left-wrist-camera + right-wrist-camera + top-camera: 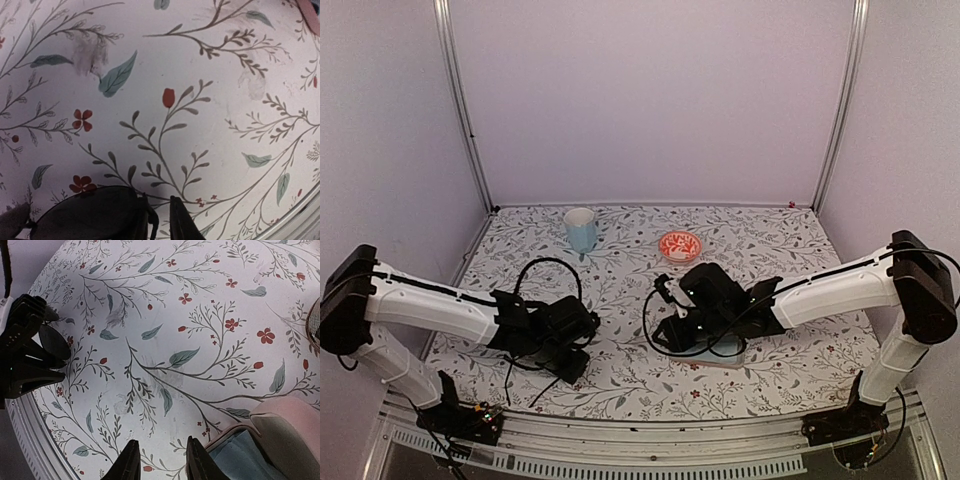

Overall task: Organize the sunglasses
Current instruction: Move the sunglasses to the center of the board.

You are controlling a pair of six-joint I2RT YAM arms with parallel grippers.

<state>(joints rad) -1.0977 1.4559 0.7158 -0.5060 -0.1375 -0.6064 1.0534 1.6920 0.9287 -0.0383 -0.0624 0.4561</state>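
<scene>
The black sunglasses (85, 215) sit in my left gripper (100, 220), one dark lens between its fingers (182, 222), just above the floral table. The right wrist view shows the same lens (56, 342) held in the left gripper (47, 345). In the top view the left gripper (570, 350) is at the front left. My right gripper (161, 450) is open and empty, low over the table beside the open pink case (280, 430) with its blue lining (250, 457). In the top view the right gripper (667, 335) is at the middle. The pinkish see-through glasses are partly in view at the right edge of the right wrist view.
A light blue cup (581, 229) and a red patterned bowl (680, 245) stand at the back middle. The pink case (732, 356) lies under the right wrist. The table's front edge (30, 425) runs close to both grippers.
</scene>
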